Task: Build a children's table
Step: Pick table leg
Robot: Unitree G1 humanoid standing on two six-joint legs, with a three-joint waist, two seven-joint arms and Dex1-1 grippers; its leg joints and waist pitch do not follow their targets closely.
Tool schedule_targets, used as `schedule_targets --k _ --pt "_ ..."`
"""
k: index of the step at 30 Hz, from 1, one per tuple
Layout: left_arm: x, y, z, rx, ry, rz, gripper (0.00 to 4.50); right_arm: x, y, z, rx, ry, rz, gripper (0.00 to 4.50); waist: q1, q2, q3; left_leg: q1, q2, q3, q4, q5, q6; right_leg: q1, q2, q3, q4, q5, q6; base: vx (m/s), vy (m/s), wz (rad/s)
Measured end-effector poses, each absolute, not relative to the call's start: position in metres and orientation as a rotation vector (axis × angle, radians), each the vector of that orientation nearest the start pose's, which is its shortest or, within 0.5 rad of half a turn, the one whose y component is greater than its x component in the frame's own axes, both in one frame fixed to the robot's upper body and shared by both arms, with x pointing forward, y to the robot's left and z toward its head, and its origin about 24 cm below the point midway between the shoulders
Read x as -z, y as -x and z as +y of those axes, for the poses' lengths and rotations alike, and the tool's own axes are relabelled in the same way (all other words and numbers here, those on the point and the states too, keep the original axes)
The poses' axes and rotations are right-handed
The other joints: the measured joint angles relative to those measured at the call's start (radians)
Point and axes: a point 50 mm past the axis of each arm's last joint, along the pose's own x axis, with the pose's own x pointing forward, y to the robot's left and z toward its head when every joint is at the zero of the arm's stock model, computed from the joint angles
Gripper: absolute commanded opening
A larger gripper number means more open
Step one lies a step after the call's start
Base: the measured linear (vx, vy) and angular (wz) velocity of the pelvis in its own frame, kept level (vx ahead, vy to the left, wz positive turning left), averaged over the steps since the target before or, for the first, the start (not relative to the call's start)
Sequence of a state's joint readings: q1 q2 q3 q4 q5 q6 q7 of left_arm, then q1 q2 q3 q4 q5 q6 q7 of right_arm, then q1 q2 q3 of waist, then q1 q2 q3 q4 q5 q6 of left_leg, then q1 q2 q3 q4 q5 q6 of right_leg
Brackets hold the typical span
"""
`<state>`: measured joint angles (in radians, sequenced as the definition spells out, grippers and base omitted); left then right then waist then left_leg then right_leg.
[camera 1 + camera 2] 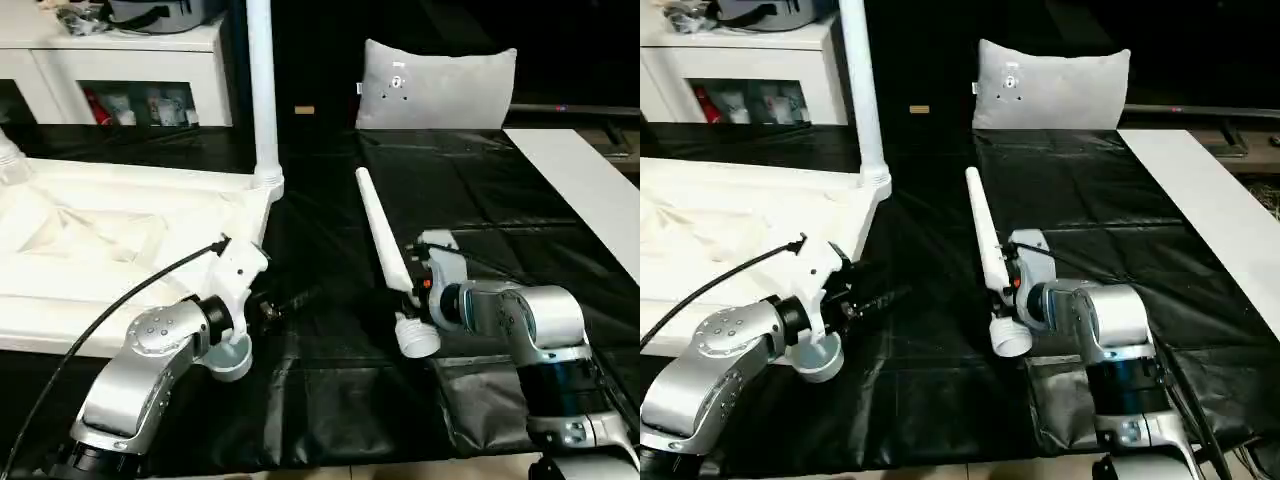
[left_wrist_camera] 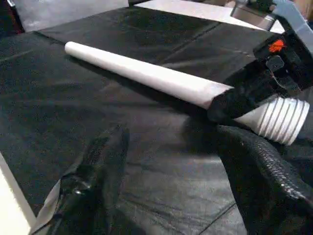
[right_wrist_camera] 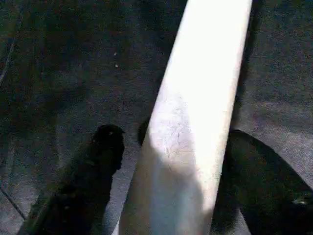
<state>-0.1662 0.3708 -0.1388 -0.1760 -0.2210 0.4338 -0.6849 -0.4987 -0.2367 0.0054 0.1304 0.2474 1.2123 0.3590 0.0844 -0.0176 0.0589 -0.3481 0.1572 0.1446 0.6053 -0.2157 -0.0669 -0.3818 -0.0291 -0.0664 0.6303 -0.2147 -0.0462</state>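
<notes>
Right end effector (image 1: 1006,283) straddles the loose leg (image 1: 385,245) near its threaded end, fingers (image 3: 88,181) on either side with gaps showing, not clamped. Leg lies flat on the black-covered bench (image 1: 480,210), tip pointing far. Left end effector (image 1: 875,297) released, empty, well above the sheet, left of the leg. Far left: upturned tabletop (image 1: 110,240), one fitted leg (image 1: 261,85) upright in its right far corner socket. Pillow (image 1: 437,88) at far edge.
</notes>
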Motion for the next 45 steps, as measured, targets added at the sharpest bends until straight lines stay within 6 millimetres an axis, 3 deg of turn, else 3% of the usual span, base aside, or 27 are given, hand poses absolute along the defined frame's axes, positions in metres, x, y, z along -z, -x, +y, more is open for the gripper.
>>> schedule_targets --k 11,15,17,21,28,30,33,40,45 --pt "-0.082 -0.263 0.135 0.886 -0.145 0.208 3.24 -0.058 -0.306 -0.147 -0.423 -0.115 0.824 2.34 0.006 -0.002 0.001 -0.001 0.001 0.001 -0.001 0.001 -0.001 -0.001 0.001 0.0 0.0 0.002 -0.002 0.0 0.0 0.0" --pt "-0.085 -0.264 0.134 0.903 -0.139 0.206 3.24 -0.061 -0.311 -0.145 -0.424 -0.143 0.705 2.06 0.006 -0.005 0.003 -0.001 0.001 0.001 -0.002 0.001 -0.001 -0.001 0.001 0.0 0.0 0.002 -0.002 0.0 0.0 0.0" --pt "-0.084 -0.265 0.134 0.908 -0.132 0.211 3.57 -0.064 -0.314 -0.145 -0.425 -0.164 0.628 1.81 0.006 -0.006 0.004 -0.001 0.002 0.002 -0.002 0.001 -0.001 -0.002 0.001 0.0 0.0 0.002 -0.002 0.0 0.0 0.0" --pt "-0.087 -0.271 0.134 0.904 -0.133 0.202 3.77 -0.074 -0.32 -0.147 -0.452 -0.165 0.489 1.54 0.006 -0.008 0.005 -0.001 0.002 0.003 -0.002 0.002 0.0 -0.002 0.001 0.0 0.0 0.002 -0.003 0.0 0.0 0.0" --pt "-0.095 -0.276 0.134 0.9 -0.136 0.172 4.37 -0.075 -0.318 -0.153 -0.478 -0.146 0.476 1.04 0.006 -0.008 0.005 -0.002 0.002 0.003 -0.002 0.002 0.0 -0.002 0.001 0.0 0.0 0.002 -0.003 0.0 0.0 0.0" --pt "-0.095 -0.276 0.134 0.901 -0.137 0.173 4.41 -0.074 -0.317 -0.153 -0.482 -0.138 0.475 1.43 0.006 -0.008 0.005 -0.002 0.002 0.003 -0.002 0.002 0.0 -0.002 0.001 0.0 0.0 0.002 -0.003 0.0 0.0 0.0" --pt "-0.094 -0.275 0.132 0.911 -0.139 0.177 4.49 -0.074 -0.316 -0.154 -0.504 -0.118 0.48 1.44 0.006 -0.009 0.005 -0.001 0.003 0.003 -0.002 0.002 0.0 -0.002 0.001 0.0 0.0 0.002 -0.003 0.0 0.0 0.0" --pt "-0.088 -0.271 0.131 0.934 -0.139 0.203 4.5 -0.065 -0.31 -0.157 -0.522 -0.021 0.606 2.23 0.005 -0.009 0.005 -0.002 0.003 0.003 -0.002 0.002 0.0 -0.002 0.001 0.0 0.0 0.002 -0.003 0.0 0.0 0.0" --pt "-0.087 -0.27 0.13 0.946 -0.146 0.213 4.5 -0.058 -0.303 -0.154 -0.556 0.08 0.716 2.31 0.006 -0.009 0.005 -0.001 0.003 0.003 -0.002 0.002 0.0 -0.002 0.002 0.0 -0.001 0.002 -0.003 0.0 0.0 0.0"
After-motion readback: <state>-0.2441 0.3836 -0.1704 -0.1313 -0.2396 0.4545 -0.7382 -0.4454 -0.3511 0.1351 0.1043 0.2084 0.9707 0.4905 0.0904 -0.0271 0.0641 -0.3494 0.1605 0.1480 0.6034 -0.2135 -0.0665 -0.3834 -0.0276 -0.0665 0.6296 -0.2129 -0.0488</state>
